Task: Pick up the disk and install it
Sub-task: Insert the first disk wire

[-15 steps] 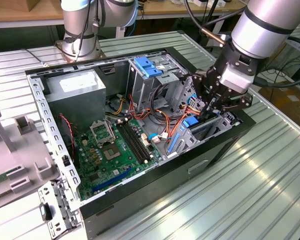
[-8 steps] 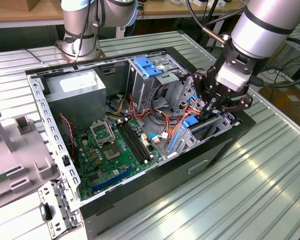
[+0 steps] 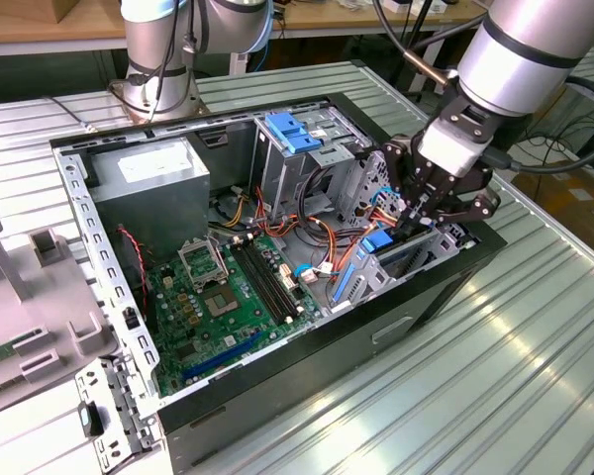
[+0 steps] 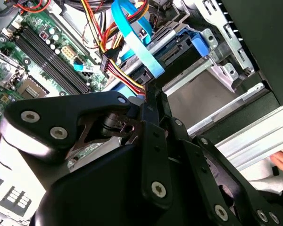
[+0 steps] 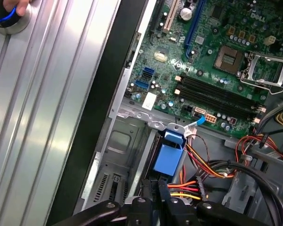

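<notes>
An open black desktop computer case [image 3: 277, 396] lies on its side on a ribbed metal tabletop [image 3: 495, 376], its side panel off and its inside facing up. Within it lie a green motherboard [image 3: 213, 307] with a square processor socket [image 3: 200, 259] and long black memory slots [image 3: 267, 282], a grey boxy power supply [image 3: 148, 188] at the end toward the exterior view's left, and a grey metal drive cage [image 3: 307, 148] topped by a squarish blue ribbed latch [image 3: 292, 131]. Bundles of red, orange and yellow wires [image 3: 327, 237] and flat blue cables [image 4: 134, 37] run across the middle.

The black metal claw [image 3: 413, 220] on the silver arm [image 3: 535, 49] reaches down into the drive bay [image 4: 212, 94] at the case's end toward the exterior view's right. Its fingers are pressed together, pinching the disk [image 3: 384, 245], a flat dark drive in a bright blue plastic carrier. The disk stands on edge in that bay, low between the grey metal walls, with the blue carrier end just under the fingertips. In the first wrist view the carrier's blue tab [image 5: 169, 157] sits directly ahead of the pinched fingers [image 5: 153, 188], beside the wire bundle.

A grey plastic panel [image 3: 30, 317] rests on the tabletop, just beside the case toward the exterior view's left.
</notes>
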Robot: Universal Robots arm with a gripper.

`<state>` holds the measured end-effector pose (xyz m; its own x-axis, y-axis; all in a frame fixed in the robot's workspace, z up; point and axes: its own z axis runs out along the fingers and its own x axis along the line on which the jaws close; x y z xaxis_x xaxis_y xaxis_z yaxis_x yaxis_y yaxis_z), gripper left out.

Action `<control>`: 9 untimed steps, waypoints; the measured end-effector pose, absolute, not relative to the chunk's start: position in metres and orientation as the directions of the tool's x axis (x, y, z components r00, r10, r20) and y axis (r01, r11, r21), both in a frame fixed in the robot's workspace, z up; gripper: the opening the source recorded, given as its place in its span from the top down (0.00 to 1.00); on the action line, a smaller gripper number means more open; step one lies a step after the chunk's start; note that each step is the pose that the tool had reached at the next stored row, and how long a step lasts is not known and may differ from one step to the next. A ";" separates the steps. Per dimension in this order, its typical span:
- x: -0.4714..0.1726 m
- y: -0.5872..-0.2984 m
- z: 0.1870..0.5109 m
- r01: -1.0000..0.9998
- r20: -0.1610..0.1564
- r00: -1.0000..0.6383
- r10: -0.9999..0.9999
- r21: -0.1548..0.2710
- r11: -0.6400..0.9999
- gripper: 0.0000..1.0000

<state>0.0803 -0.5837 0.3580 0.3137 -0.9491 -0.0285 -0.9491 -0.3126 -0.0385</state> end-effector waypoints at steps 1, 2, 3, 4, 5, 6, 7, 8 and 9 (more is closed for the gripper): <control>0.080 -0.584 0.358 -0.955 -0.029 0.296 -0.955 -0.039 -0.295 0.83; 0.080 -0.584 0.358 -0.958 -0.029 0.286 -0.958 -0.039 -0.285 0.83; 0.080 -0.584 0.358 -0.960 -0.029 0.279 -0.960 -0.039 -0.277 0.83; 0.080 -0.584 0.358 -0.964 -0.029 0.266 -0.964 -0.039 -0.265 0.83; 0.080 -0.584 0.358 -0.966 -0.029 0.258 -0.966 -0.039 -0.257 0.83; 0.080 -0.584 0.358 -0.968 -0.029 0.250 -0.968 -0.039 -0.249 0.83; 0.080 -0.584 0.358 -0.970 -0.029 0.240 -0.970 -0.039 -0.239 0.83; 0.080 -0.584 0.358 -0.973 -0.029 0.229 -0.973 -0.039 -0.228 0.83; 0.080 -0.584 0.358 -0.976 -0.029 0.217 -0.976 -0.039 -0.216 0.83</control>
